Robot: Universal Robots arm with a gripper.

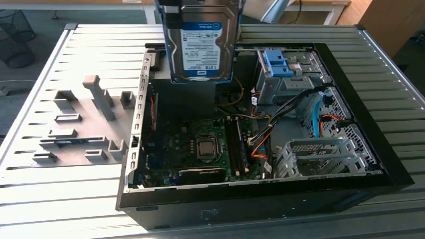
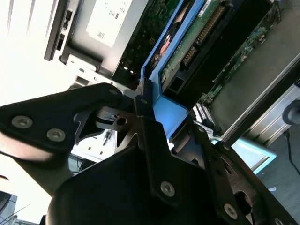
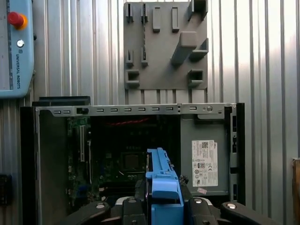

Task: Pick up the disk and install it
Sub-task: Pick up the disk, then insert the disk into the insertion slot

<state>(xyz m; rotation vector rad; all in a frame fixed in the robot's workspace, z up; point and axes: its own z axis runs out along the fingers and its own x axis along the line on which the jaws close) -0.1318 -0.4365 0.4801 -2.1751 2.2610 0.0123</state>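
The disk, a silver-grey drive with a white-and-blue label and a blue bracket, hangs upright above the far left part of the open computer case in the exterior view. My gripper is shut on the disk's blue bracket; the drive's green circuit board faces the second wrist view. In the first wrist view the blue bracket stands between the black fingers, with the case's motherboard below it.
Inside the case are a metal drive cage with a blue latch, a silver cage, cables and a grey box with a white sticker. A grey fixture plate lies beside the case on the slatted table. A teach pendant lies nearby.
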